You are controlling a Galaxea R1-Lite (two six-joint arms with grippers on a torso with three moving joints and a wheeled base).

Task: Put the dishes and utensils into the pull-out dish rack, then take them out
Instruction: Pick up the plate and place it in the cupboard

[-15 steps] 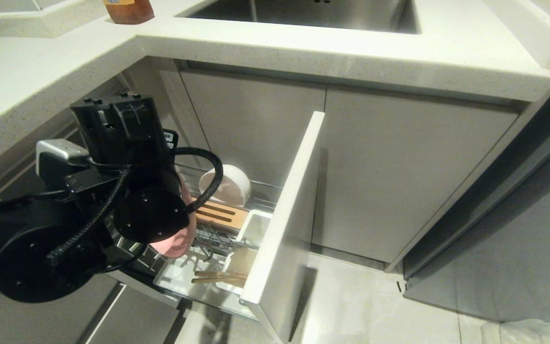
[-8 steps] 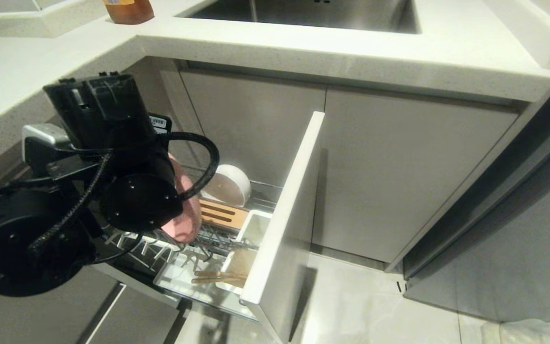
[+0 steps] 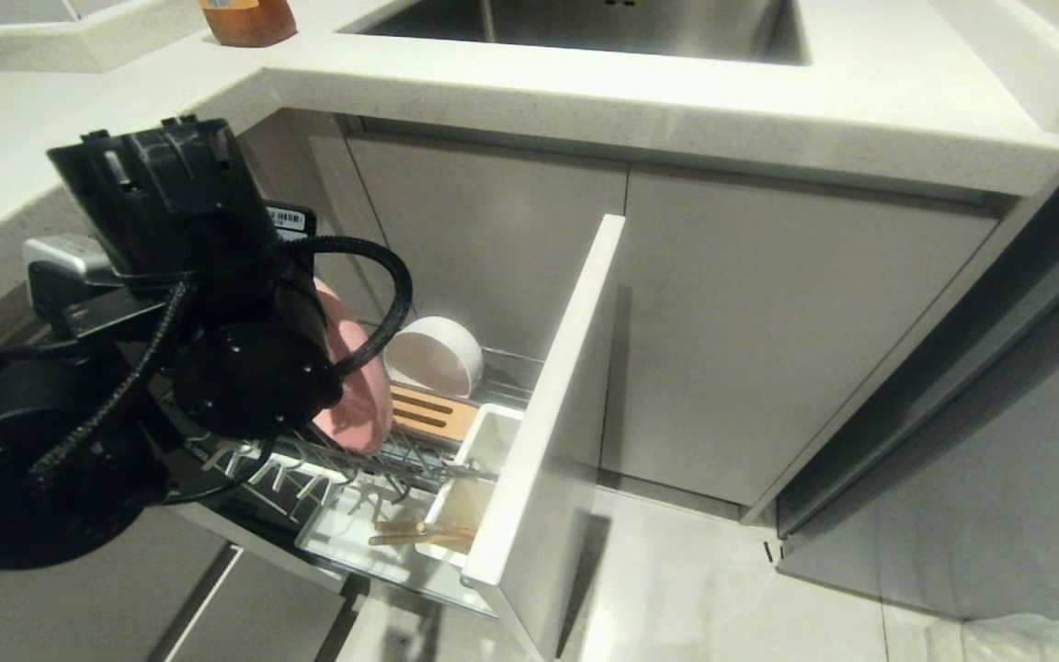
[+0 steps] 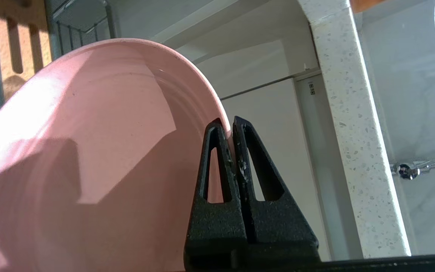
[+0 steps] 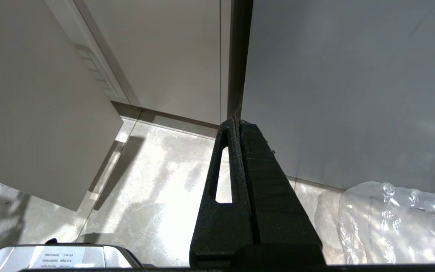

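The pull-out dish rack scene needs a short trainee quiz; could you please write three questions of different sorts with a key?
1. True or false: the left gripper holds the pink plate by its rim.
2. Which dish sits in the dish rack? A) white bowl B) glass C) pan
3. What lies in the front utensil cup?

Key: 1 true. 2 A. 3 the chopsticks. The right gripper hangs shut over the floor, idle.
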